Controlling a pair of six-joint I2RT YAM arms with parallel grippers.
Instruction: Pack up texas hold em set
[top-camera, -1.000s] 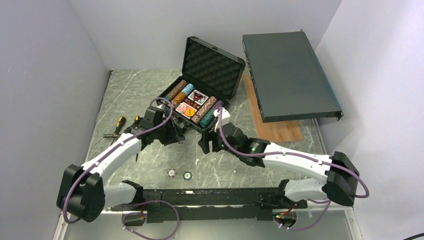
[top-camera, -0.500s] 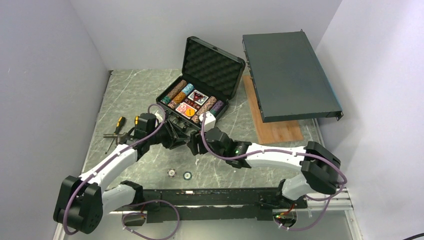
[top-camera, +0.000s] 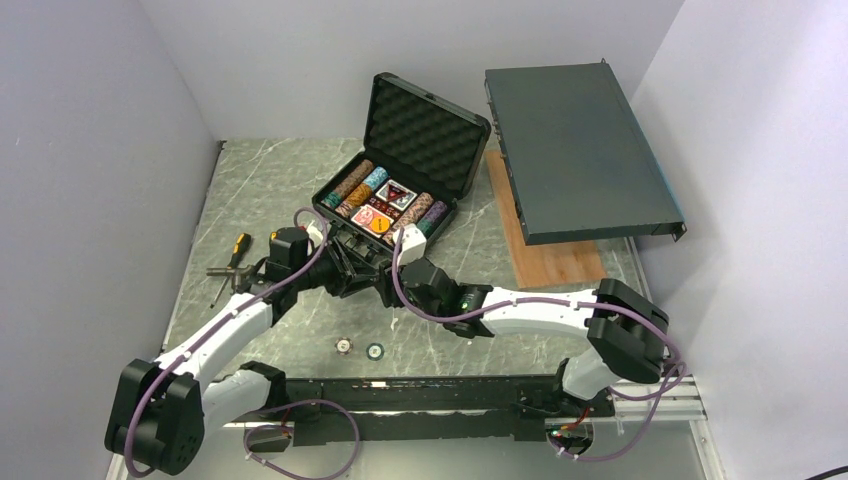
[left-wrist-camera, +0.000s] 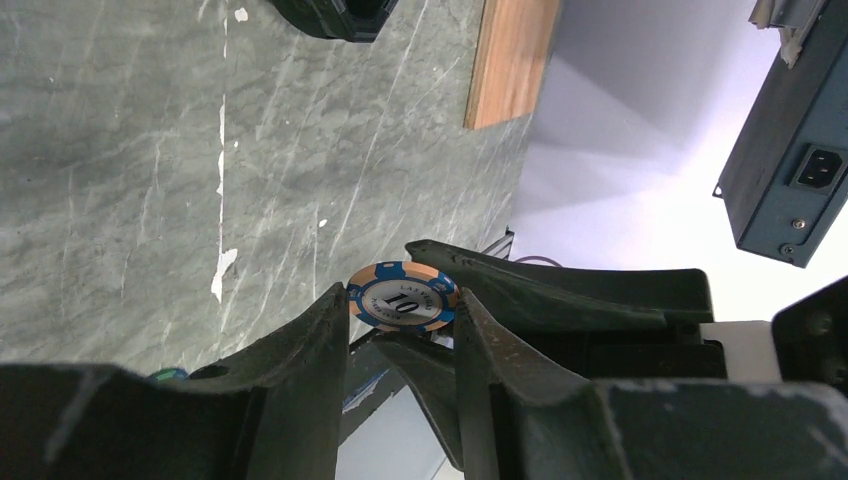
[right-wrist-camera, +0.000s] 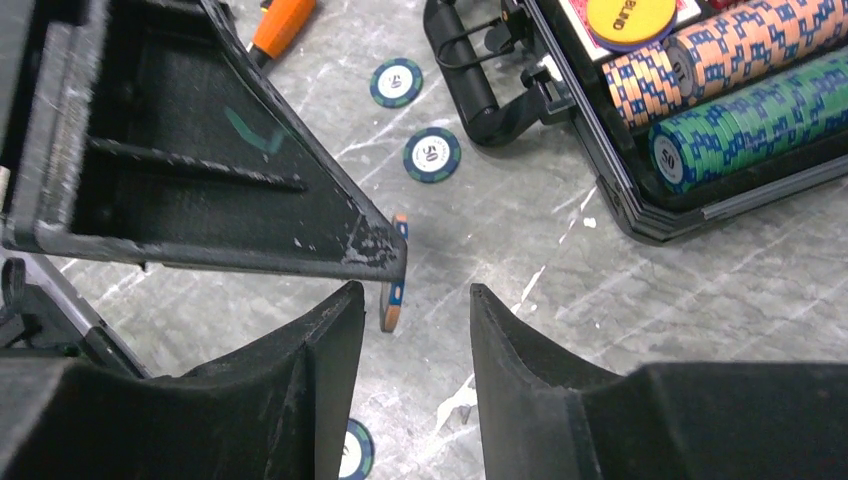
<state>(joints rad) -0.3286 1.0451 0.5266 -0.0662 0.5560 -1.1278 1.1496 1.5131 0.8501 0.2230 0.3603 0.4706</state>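
Observation:
The black foam-lined case (top-camera: 425, 135) stands open at the back, with rows of chips, card decks and a yellow button (right-wrist-camera: 630, 18) inside. My left gripper (left-wrist-camera: 400, 305) is shut on an orange-and-blue "10" chip (left-wrist-camera: 403, 297), held by its rim above the table in front of the case. My right gripper (right-wrist-camera: 410, 300) is open and faces it. The chip shows edge-on (right-wrist-camera: 394, 292) just beyond my right fingertips, nearer the left finger (right-wrist-camera: 330, 330). In the top view the two grippers meet at one spot (top-camera: 375, 272).
Three loose blue-green chips lie on the marble table (right-wrist-camera: 396, 82), (right-wrist-camera: 432, 154), (right-wrist-camera: 357, 452); one shows in the top view (top-camera: 343, 347), beside a reddish chip. Orange-handled screwdrivers (top-camera: 235, 250) lie left. A wooden board (top-camera: 545, 240) and large grey metal box (top-camera: 575, 150) sit right.
My right gripper has swung left and closer to my left gripper. My left gripper has risen and tilted with the chip. The two now meet in front of the case.

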